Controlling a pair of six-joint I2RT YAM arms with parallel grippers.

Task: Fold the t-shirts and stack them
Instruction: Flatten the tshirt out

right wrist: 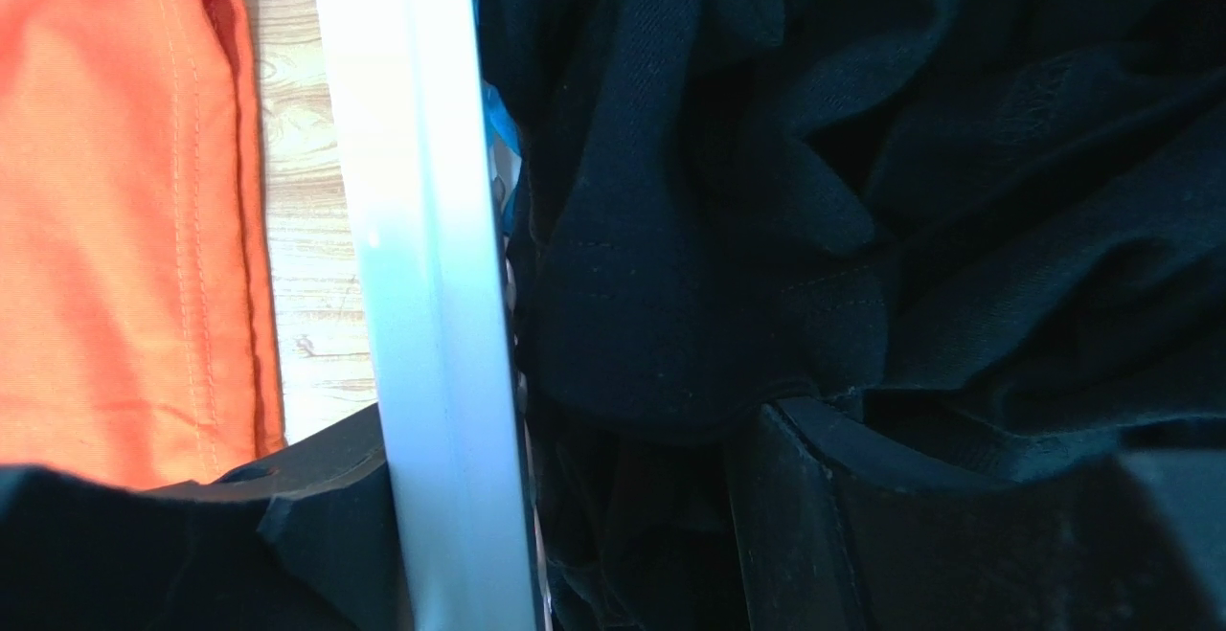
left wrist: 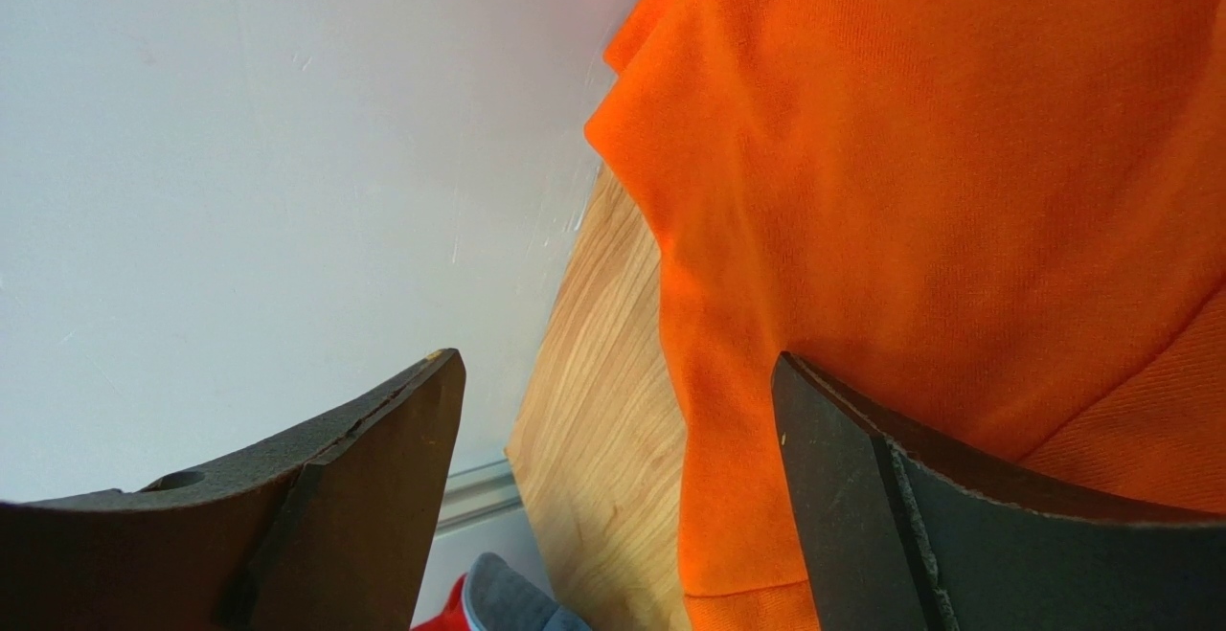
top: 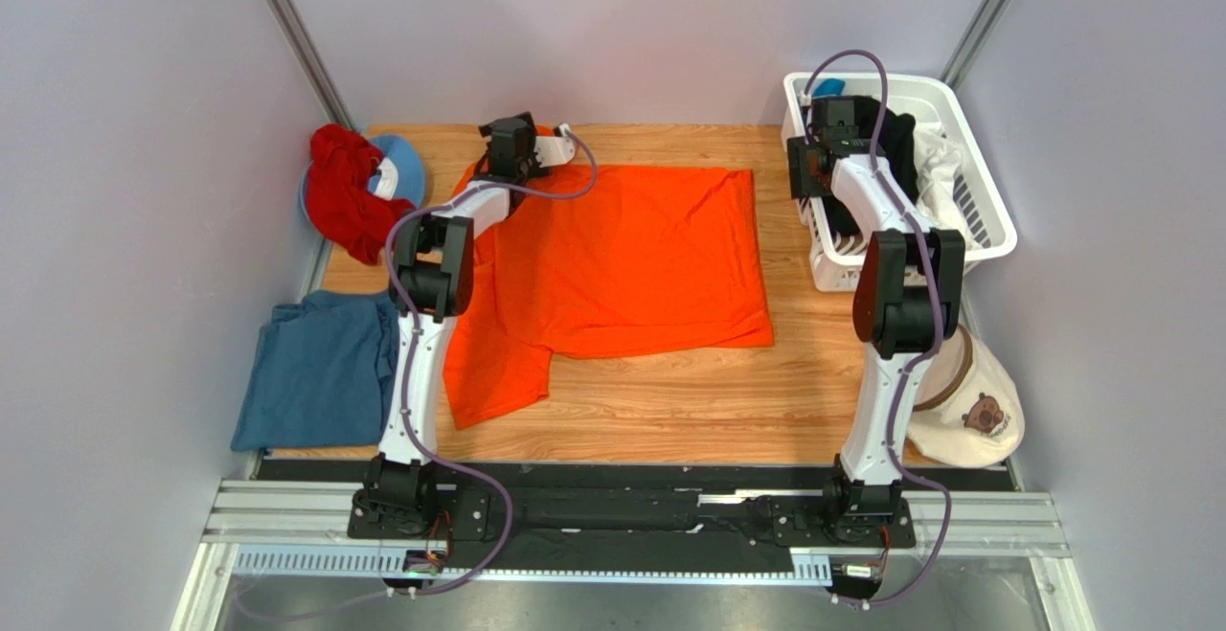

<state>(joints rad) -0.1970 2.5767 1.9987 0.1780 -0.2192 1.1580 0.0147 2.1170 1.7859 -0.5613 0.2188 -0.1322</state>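
The bright orange t-shirt (top: 619, 258) lies spread flat in the middle of the wooden table, one sleeve toward the front left. My left gripper (top: 511, 157) is open over its far-left corner. In the left wrist view (left wrist: 619, 373) the shirt's edge (left wrist: 921, 157) runs between the jaws and nothing is gripped. My right gripper (top: 809, 164) is open astride the left rim of the white basket (top: 986, 222). In the right wrist view (right wrist: 569, 430) one finger is outside the rim (right wrist: 418, 272) and one is inside by the black t-shirt (right wrist: 806, 200). A dusty blue t-shirt (top: 317, 373) lies folded at the table's left edge.
The basket at the far right holds the black shirt (top: 900, 136) and a white shirt (top: 943, 164). A red cloth (top: 346, 193) lies on a blue cap (top: 403, 164) at the far left. A beige bear-face cap (top: 972, 409) lies at the near right. Walls close in the table.
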